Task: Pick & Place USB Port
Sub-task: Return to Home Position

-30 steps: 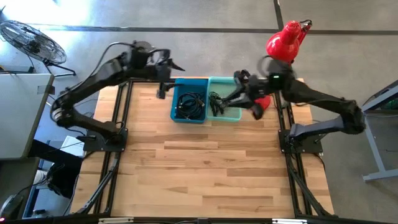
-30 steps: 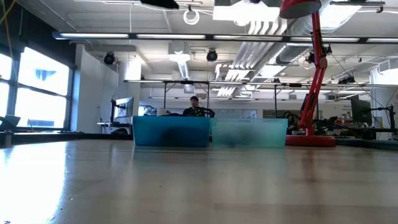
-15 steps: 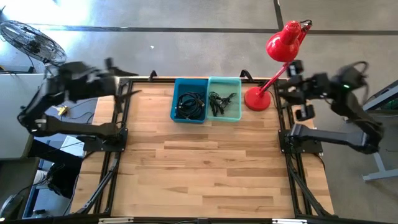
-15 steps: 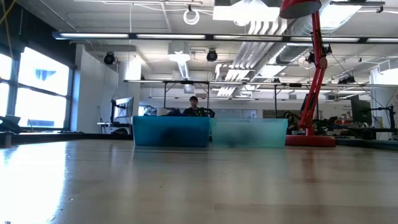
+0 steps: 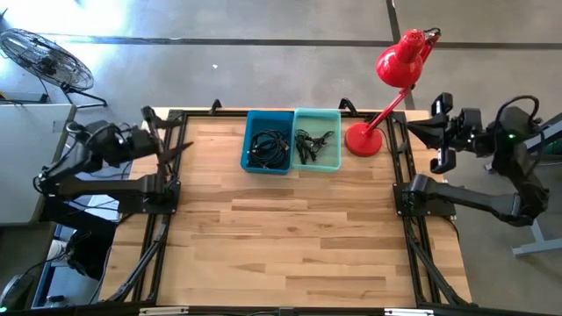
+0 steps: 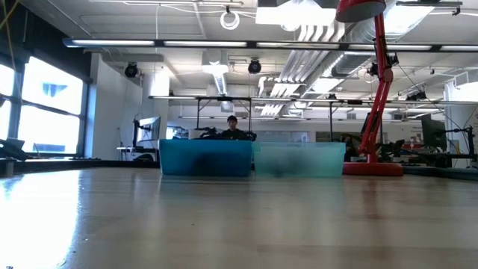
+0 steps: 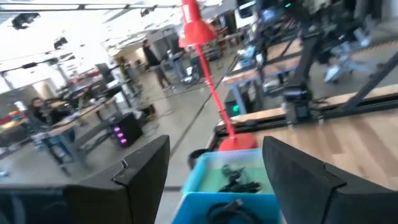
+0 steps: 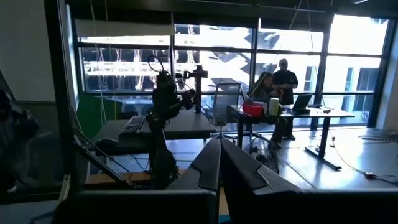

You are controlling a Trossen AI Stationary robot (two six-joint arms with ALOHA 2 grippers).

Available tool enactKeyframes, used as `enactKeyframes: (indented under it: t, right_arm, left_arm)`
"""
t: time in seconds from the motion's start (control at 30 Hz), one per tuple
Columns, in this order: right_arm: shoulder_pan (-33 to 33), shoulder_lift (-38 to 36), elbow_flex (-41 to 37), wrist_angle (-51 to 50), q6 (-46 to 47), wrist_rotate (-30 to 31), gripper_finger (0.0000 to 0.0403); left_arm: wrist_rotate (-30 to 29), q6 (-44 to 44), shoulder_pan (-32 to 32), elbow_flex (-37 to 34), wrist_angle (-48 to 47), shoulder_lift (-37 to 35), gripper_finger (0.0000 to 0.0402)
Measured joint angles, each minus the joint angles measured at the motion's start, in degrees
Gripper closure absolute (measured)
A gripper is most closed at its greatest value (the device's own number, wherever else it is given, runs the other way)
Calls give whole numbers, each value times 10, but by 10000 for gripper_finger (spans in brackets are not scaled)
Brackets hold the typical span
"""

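Wooden table's (image 5: 290,237) 2 bins (image 5: 247,140) half-hide dark cables (image 5: 268,147); left claw (image 7: 214,146) spread wide, right claw (image 8: 219,149) pinched together.

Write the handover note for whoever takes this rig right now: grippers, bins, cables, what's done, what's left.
Left gripper: open, empty, at the left edge of the table, facing the bins.
Right gripper: shut on nothing, held above the table's right edge.
Blue bin: coiled black cables inside.
Green bin: loose black cables inside. It stands beside the blue one at the far edge, with the red lamp on its other side.
Done: sorting looks finished.
Left: probably only settling both arms at home.
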Motion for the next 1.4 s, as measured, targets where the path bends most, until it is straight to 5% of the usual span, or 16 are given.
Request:
enactKeyframes:
  t: [0.2, 0.57, 1.0, 1.4]
  right_arm:
    - [0, 13, 0, 0, 9, -1, 401]
    - [0, 21, 0, -42, -24, -27, 402]
    - [0, -50, -1, -173, -17, -78, 403]
    - [0, -192, -10, -212, 12, -92, 403]
  left_arm:
    - [75, -14, 0, -75, 60, -44, 202]
    - [129, -27, 0, -83, 65, -51, 393]
    - [142, -56, 0, -83, -4, -51, 400]
    - [118, -78, 0, -83, -51, -104, 401]
